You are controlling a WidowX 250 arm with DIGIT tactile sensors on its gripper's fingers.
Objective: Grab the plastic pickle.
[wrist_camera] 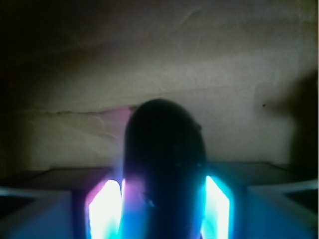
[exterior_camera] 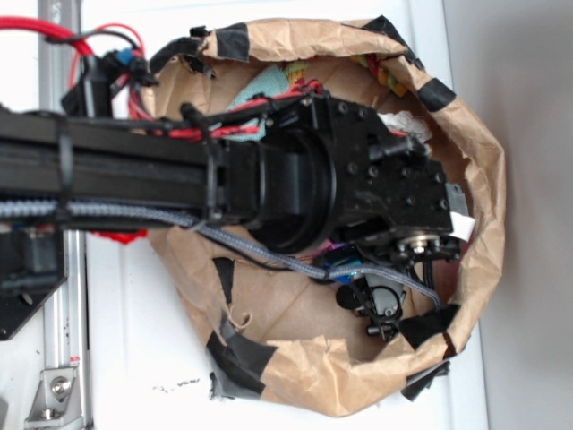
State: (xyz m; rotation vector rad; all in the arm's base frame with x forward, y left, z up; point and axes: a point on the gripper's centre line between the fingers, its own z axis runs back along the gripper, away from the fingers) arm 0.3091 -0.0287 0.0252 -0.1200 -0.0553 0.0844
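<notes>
The arm (exterior_camera: 161,175) reaches from the left across a brown paper bag (exterior_camera: 474,269) with black tape on its rolled rim, and its black wrist block fills most of the bag's mouth. From this outside view the claw itself is hidden under the wrist, down inside the bag, and the pickle cannot be made out there. A bit of light teal cloth (exterior_camera: 260,85) shows at the bag's upper edge, just above the arm, beside some red wiring.

The wrist view gives the close look. The pickle (wrist_camera: 164,169) stands as a dark, rounded, upright shape in the lower middle, its blunt end pointing up toward the brown paper wall behind it. It sits squarely between the two glowing fingers of the claw (wrist_camera: 163,209): the left finger (wrist_camera: 104,209) shines white and pink against its left side, the right finger (wrist_camera: 218,211) shines cyan against its right side. Both pads look pressed to the pickle's flanks with no gap visible, so the claw appears clenched on the pickle. The pickle's lower part runs off the bottom edge between the fingers. The lighting is dim, so its colour reads almost black
</notes>
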